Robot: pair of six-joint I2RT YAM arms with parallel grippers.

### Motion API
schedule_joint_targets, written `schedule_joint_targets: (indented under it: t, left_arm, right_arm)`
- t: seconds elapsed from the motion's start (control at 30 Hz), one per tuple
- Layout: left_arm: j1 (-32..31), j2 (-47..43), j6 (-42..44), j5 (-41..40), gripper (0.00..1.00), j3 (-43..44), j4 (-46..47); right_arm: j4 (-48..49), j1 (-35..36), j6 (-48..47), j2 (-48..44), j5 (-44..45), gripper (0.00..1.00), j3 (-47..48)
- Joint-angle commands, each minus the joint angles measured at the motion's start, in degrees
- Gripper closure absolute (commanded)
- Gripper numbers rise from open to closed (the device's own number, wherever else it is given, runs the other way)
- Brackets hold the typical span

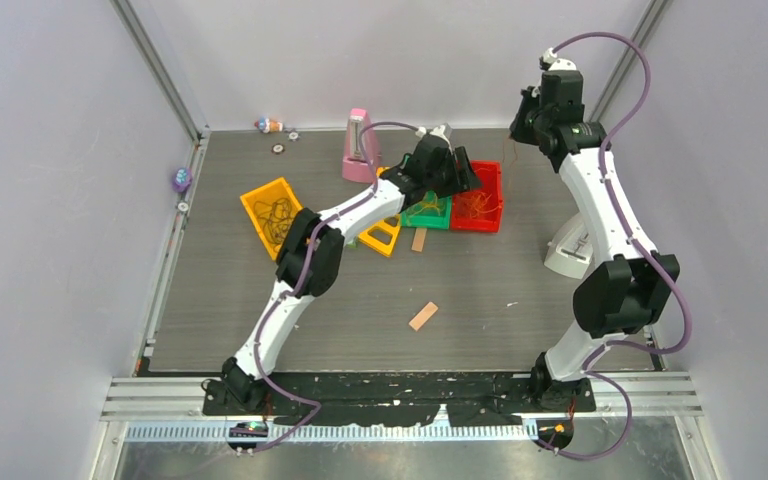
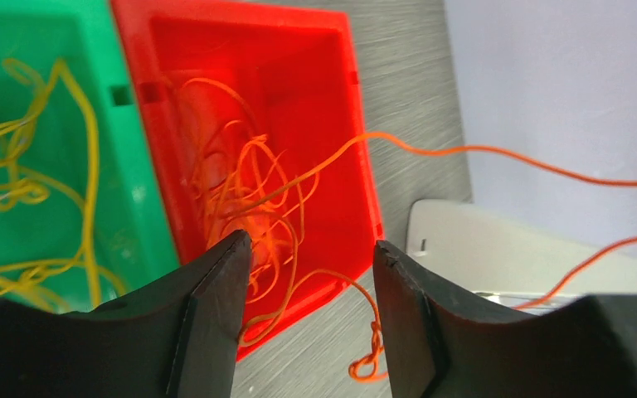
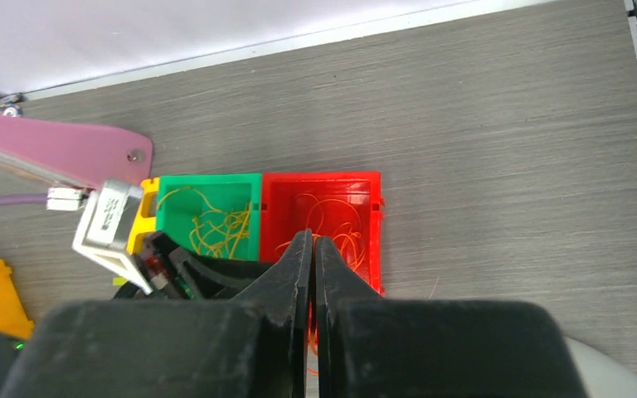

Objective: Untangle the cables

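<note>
The left arm (image 1: 360, 205) and right arm (image 1: 600, 200) share white links and bulky black joints. A lilac hose (image 1: 646, 80) runs up each from the black base plate (image 1: 400, 392). The fingers (image 2: 207, 323) are matt black wedges.

The near half of the worktop (image 1: 520, 330) lies open, with only a small wooden block (image 1: 423, 316) on it. The left arm (image 1: 300, 270) slants from the near-left corner to the far middle. There a yellow frame (image 1: 263, 189), green bin (image 1: 428, 224) and red bin (image 1: 493, 180) crowd together, a pink stand (image 1: 360, 148) behind them. Orange cables (image 2: 481, 149) stretch through the air toward the right edge, over a white base (image 1: 568, 250).
</note>
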Motion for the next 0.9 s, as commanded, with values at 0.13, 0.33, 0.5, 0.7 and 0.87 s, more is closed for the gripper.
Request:
schedule_joint_targets:
  t: [0.13,0.33,0.5,0.7,0.87]
  left_arm:
    - [0.1,-13.04,11.72,-6.9,0.29,-1.8,-13.63]
    - [0.25,-18.38,15.31,-8.71,0.14,-5.43,-15.19]
    - [0.44,-25.78,17.94,-10.97,0.14,-13.8,-12.88]
    - [2.0,-39.24,22.14,-9.54,0.15,-30.34,-8.67]
    - [3.17,-48.02,23.02,-9.44,0.17,-43.44,-7.49]
  right_arm:
    - [1.16,-2.82,1.01,0.42,3.38,0.95,1.28]
    - [-0.3,-3.4,0.39,2.17,4.64,0.95,4.64]
    - [0.73,-3.41,0.51,3.41,1.81,0.95,4.27]
    - [5.28,-2.94,0.88,5.74,-0.73,0.95,3.32]
    - [1.64,-2.8,0.71,9.62,-1.64,0.95,13.45]
